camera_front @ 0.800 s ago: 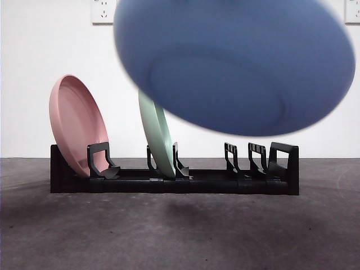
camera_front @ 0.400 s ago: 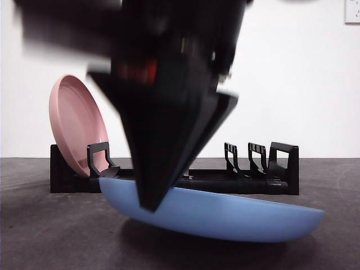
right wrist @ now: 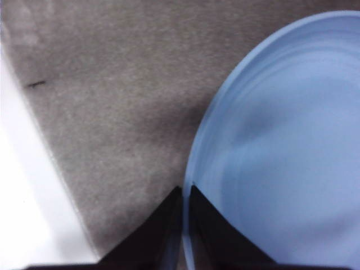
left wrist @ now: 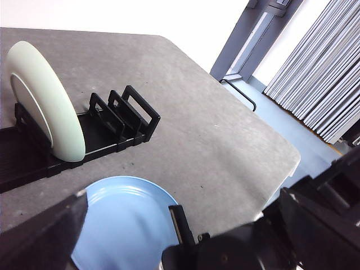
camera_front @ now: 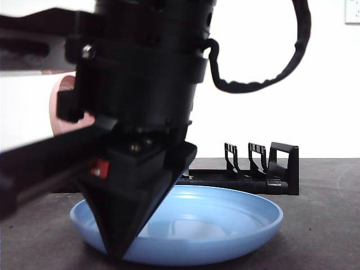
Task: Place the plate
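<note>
Grey table [camera_front: 320,236]: plate [right wrist: 281,157] rim in right hand [right wrist: 185,197]

The dark grey, rough-surfaced tabletop [camera_front: 320,225] carries a round light-blue plastic plate [camera_front: 225,222] (lying flat) just before a long black slotted dish rack [camera_front: 264,174].

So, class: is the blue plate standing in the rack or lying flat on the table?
Lying flat on the table, in front of the rack. The blue plate faces up, its rim pinched by the right end effector.

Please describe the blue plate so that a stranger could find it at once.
Find the black rack on the grey table. The blue plate lies flat before it, its rim pinched by the right hand. The green plate stands upright in the rack.
</note>
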You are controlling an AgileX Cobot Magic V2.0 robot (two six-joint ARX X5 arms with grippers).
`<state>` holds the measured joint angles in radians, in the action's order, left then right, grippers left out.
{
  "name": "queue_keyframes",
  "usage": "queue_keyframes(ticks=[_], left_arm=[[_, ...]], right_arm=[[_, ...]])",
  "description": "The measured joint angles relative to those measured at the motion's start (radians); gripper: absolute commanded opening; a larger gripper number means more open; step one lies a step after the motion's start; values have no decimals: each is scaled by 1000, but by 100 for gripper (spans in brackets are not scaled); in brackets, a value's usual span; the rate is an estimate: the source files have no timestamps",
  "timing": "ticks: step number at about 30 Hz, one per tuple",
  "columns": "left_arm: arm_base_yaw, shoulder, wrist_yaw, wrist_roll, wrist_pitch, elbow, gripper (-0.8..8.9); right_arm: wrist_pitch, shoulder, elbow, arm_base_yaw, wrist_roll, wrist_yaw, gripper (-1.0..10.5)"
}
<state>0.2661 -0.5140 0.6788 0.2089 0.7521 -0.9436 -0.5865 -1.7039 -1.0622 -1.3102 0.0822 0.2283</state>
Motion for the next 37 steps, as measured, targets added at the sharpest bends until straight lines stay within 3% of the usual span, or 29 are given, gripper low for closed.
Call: queue_keyframes(ticks=[6, 10, 13, 19, 23, 31, 37], left_arm=[[0, 0, 0, 0, -1, 0, 563], [0, 0, 0, 0, -1, 0, 563], [0, 0, 0, 0, -1, 0, 563], [0, 0, 0, 0, -1, 0, 563], [0, 0, 0, 0, -1, 0, 563], [0, 0, 0, 0, 0, 0, 562], [0, 0, -47, -4, 0, 0, 562]], right_arm=[[16, -4, 0, -25, -6, 8, 42], [18, -4, 0, -26, -8, 9, 281], [18, -3, 0, -23, -7, 6, 388], [-77, 105, -34, 34, 5, -130, 398], [-100, 249, -66, 124, 35, -264, 398], [-129, 503, -66, 383, 84, -444, 401], [-191, 682, -66, 610, 103, -462, 421]])
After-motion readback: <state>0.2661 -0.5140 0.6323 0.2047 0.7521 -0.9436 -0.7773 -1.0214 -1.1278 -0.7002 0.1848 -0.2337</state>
